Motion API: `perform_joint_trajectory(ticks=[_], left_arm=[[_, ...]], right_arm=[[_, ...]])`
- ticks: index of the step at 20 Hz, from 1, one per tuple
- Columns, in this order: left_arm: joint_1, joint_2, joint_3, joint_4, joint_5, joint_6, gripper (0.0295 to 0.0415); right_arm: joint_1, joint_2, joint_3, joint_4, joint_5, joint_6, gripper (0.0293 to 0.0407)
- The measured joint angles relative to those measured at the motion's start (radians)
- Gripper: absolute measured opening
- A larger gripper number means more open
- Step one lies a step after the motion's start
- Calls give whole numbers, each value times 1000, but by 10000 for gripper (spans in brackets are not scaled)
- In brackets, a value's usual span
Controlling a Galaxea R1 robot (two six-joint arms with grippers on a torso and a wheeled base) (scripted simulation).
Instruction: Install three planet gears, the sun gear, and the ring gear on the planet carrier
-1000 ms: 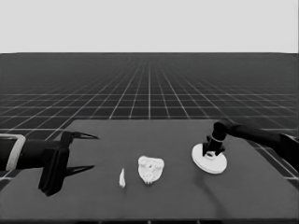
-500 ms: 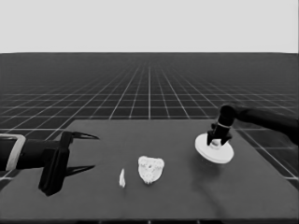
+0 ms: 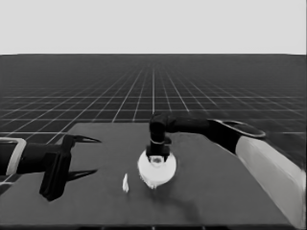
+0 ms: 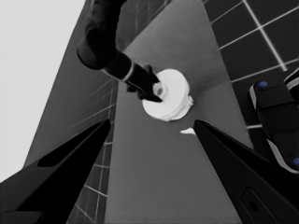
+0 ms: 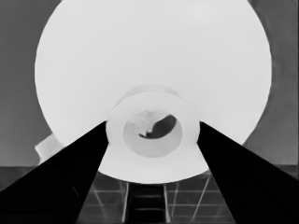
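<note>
The larger round part (image 3: pixel 157 168) sits at the table's middle, over the spot where the smaller round part and gears lay; they are hidden under it. My right gripper (image 3: pixel 157 156) stands upright on top, shut on its raised hub (image 5: pixel 152 161), one finger on each side. Only a white knobbly bit (image 4: pixel 188 100) pokes out from under the rim, and the thin white piece on the left shows in the right wrist view as a pale corner (image 5: pixel 46 148). Whether the larger part rests on them or hangs just above, I cannot tell. My left gripper (image 3: pixel 88 155) waits open over the table's left end.
A thin white piece (image 3: pixel 125 183) stands just left of the larger round part, between it and the left gripper. Dark machinery with blue lights (image 4: pixel 275 121) shows past the table's edge in the left wrist view.
My right gripper has carried the larger round part from the table's right side leftward to the middle, where it now covers the smaller round part and gears. The left arm has not moved.
</note>
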Motion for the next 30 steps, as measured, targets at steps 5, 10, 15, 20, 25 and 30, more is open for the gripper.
perform_joint_trajectory(ticks=[5, 10, 15, 20, 25, 30], left_arm=[[0, 0, 0, 0, 0, 0, 385], [0, 0, 0, 0, 0, 0, 385], [0, 0, 0, 0, 0, 0, 385], [0, 0, 0, 0, 0, 0, 385], [0, 0, 0, 0, 0, 0, 385], [0, 0, 0, 0, 0, 0, 385]], right_arm=[[-38, 52, -80, -40, 10, -23, 348], [-95, 63, -118, -90, 26, -45, 348], [-101, 64, -120, -93, 28, -42, 348], [-102, 64, -119, -93, 28, -6, 348], [-102, 64, -119, -93, 28, 37, 348], [-104, 65, -119, -92, 27, 81, 348]])
